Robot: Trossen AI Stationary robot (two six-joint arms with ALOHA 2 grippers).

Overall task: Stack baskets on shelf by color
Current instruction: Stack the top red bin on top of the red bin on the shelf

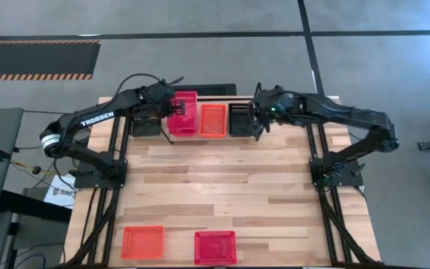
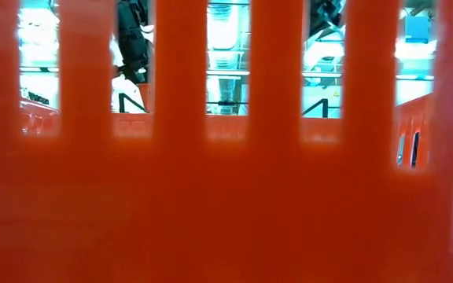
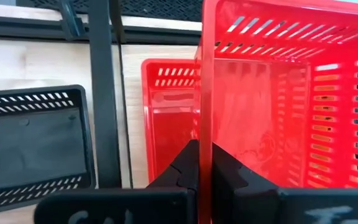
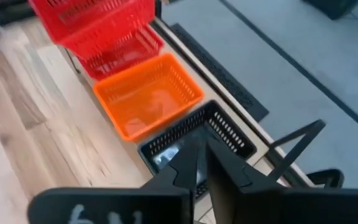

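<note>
Left wrist view shows the left gripper clamped on the wall of a red basket, holding it tilted above a second red basket already on the shelf. A black basket sits to the left of the pair, beyond a black shelf rod.

At the shelf's right end the right gripper hangs well above another black basket, jaws only slightly parted; it is clear of the rim. An orange basket stands between this one and the red pair.

Judgement: red-on-red stacking is in hand. Next move calls for levelling the held basket, seating it squarely in the lower one, then releasing.

Two baskets wait at the near edge of the table: one orange, one red.

All baskets are shallow, rectangular, glossy plastic with slotted walls. The tabletop is pale planked wood.
</note>
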